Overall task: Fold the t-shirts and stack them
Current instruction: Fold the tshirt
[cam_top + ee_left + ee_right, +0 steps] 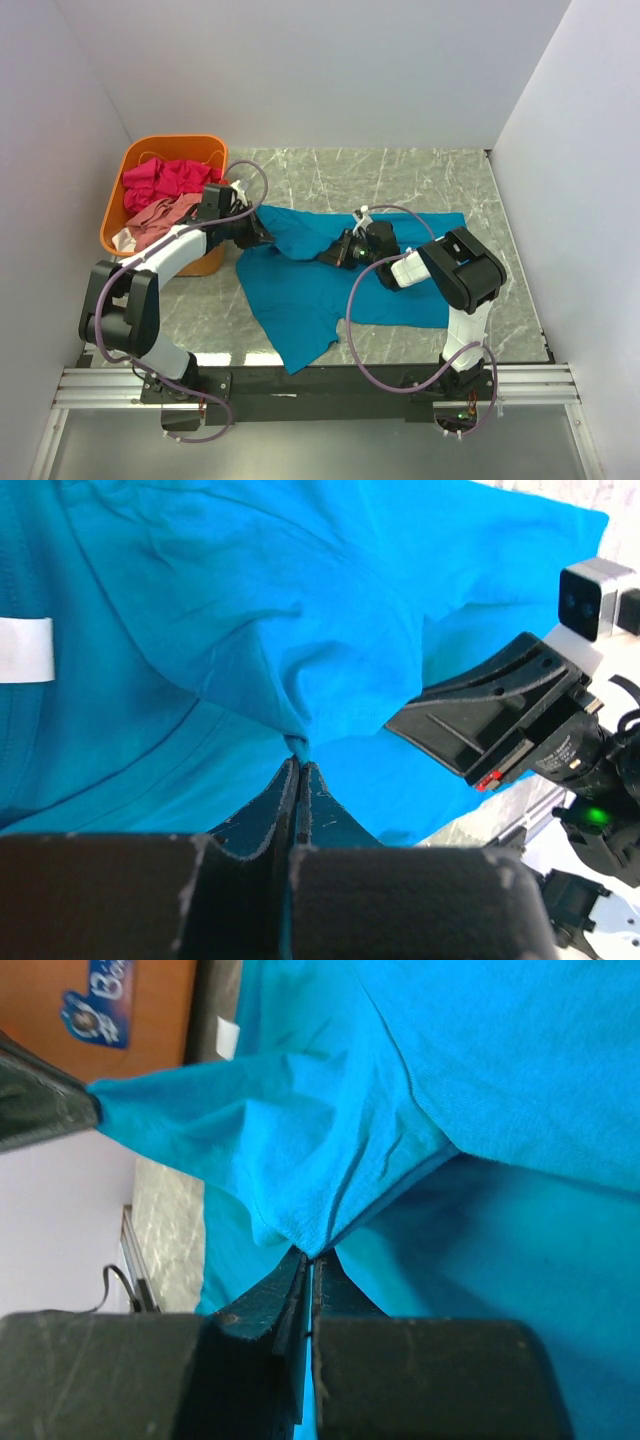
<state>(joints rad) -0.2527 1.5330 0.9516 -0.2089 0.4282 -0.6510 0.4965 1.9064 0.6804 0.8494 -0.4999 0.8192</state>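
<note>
The teal-blue t-shirt (320, 285) lies spread and rumpled across the marble table. My left gripper (262, 232) is shut on a pinch of its cloth near the left edge; the wrist view shows the fabric (250, 630) caught at the fingertips (298, 765). My right gripper (335, 253) is shut on the same shirt near its middle, the fabric (330, 1150) bunched at the tips (312, 1255). The magenta-pink t-shirt (165, 180) and the dusty salmon-pink t-shirt (160, 220) lie crumpled in the orange basket (172, 148).
The orange basket stands at the back left against the left wall. White walls close in the table on three sides. The black front rail (330, 385) runs along the near edge by the arm bases. Bare marble (400, 175) shows behind the shirt.
</note>
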